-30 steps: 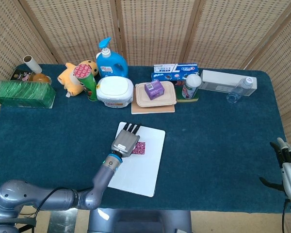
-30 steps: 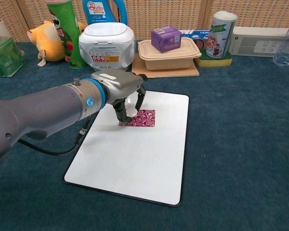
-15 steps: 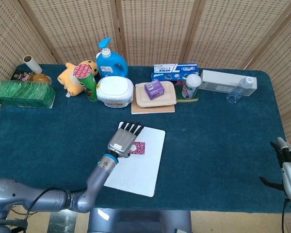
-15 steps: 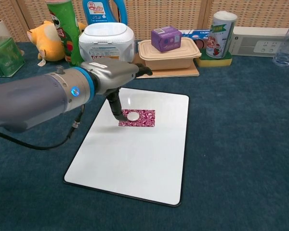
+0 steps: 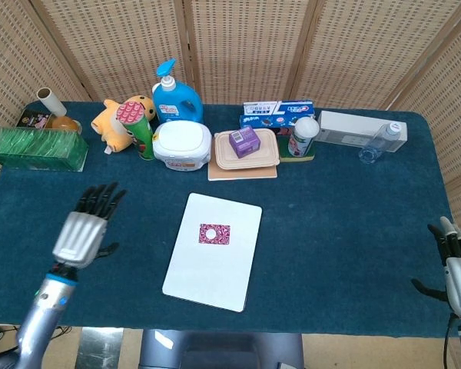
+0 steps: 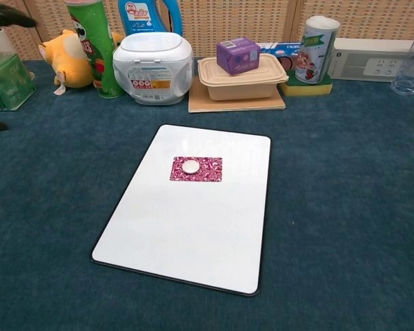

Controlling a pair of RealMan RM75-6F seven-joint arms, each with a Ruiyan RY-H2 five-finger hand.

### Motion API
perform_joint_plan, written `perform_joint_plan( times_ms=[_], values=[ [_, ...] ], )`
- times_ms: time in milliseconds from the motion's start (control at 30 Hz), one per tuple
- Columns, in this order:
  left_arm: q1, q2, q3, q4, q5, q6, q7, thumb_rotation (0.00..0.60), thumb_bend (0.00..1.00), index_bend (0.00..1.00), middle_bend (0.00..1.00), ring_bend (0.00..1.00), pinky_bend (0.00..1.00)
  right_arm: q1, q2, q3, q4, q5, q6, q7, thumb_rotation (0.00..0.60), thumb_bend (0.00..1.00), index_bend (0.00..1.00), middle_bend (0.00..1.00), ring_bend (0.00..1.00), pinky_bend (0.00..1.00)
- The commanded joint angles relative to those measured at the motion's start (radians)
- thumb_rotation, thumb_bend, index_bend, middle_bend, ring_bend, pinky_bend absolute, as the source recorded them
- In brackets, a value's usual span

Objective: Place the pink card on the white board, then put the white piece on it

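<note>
Along the back of the blue tablecloth (image 5: 346, 215): a green box (image 5: 37, 149) far left, a plush toy (image 5: 117, 121), a green can (image 5: 138, 127), a blue pump bottle (image 5: 174, 97), a white tub (image 5: 182, 144), and a purple carton (image 5: 243, 141) sitting on a beige lidded container (image 5: 247, 151).

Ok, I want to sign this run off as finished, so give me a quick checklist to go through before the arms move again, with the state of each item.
1. Pink card lies flat on the white board, inside its edges: ok.
2. White piece sits on the card, left of its middle, fully within it: ok.
3. Left hand is off the board, over the cloth to its left, fingers apart, holding nothing: ok.
4. Right hand is at the table's right edge, far from the board; only part of it shows, nothing seen in it: ok.
5. Board lies apart from the items in the back row: ok.
6. Whether the piece is centred as required: cannot tell.
</note>
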Motion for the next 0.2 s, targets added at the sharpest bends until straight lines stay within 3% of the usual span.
perform_joint_plan(
  times_ms=[33,200],
  values=[
    [0.156,0.083,0.088,0.067,0.107,0.157,-0.172,0.6,0.09,0.0,0.0,0.0,0.06,-0.011,-0.026,-0.002,0.009,-0.025,0.039,-0.041,0.6,0.0,0.1,0.0,0.0,0.0],
    [0.255,0.112,0.106,0.133,0.136,0.203,-0.305,0.6,0.09,0.0,0.0,0.0,0.06,-0.026,-0.042,-0.012,0.006,-0.064,0.08,-0.074,0.6,0.0,0.1,0.0,0.0,0.0]
  ],
)
